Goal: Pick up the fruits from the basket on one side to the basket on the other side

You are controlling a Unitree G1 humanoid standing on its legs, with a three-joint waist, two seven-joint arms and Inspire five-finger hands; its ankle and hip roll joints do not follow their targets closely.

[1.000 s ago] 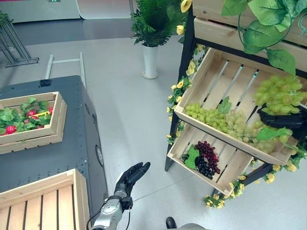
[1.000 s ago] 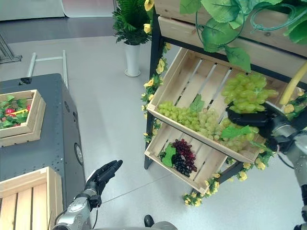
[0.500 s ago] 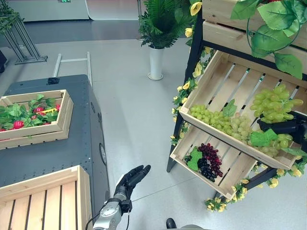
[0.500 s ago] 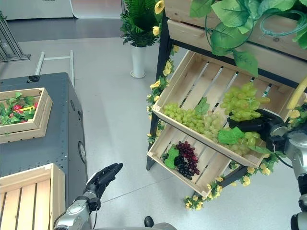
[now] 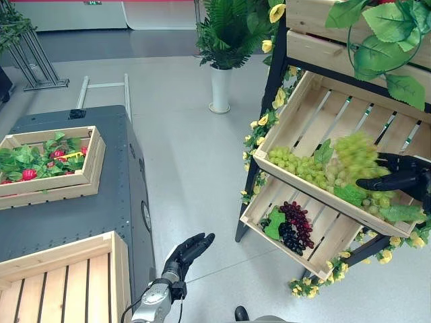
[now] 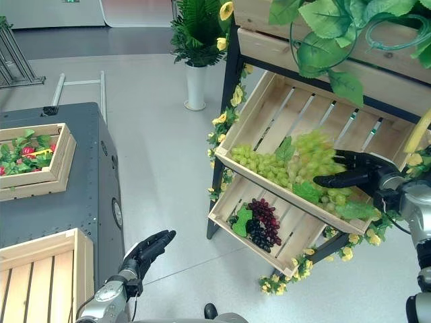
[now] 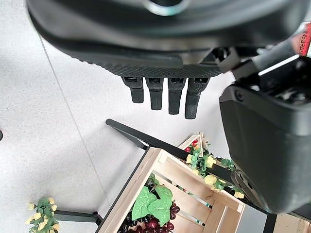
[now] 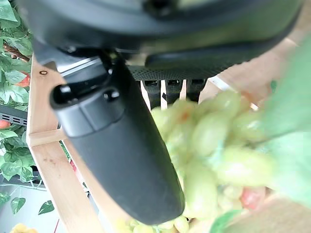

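Note:
A blurred bunch of green grapes (image 5: 353,156) hangs low over the upper tilted crate (image 5: 279,113) of the wooden rack, just left of my right hand (image 5: 399,176). That hand is open, thumb and fingers spread apart beside the bunch; in its wrist view the grapes (image 8: 214,141) show past the straight fingers. More green grapes (image 5: 300,165) lie along the crate's front edge. Dark purple grapes (image 5: 294,225) lie in the lower crate (image 5: 326,232). My left hand (image 5: 188,250) hangs open low over the floor, beside the grey cabinet (image 5: 81,215).
On the cabinet stand an empty wooden crate (image 5: 60,282) at the near left and a crate (image 5: 91,158) with leaves and red fruit behind it. A potted plant (image 5: 221,87) stands on the floor by the rack. Open floor lies between cabinet and rack.
My right hand came down into the upper crate with the green bunch and opened; the bunch now sits lower, left of the hand. The camera shifted slightly. The left hand stayed.

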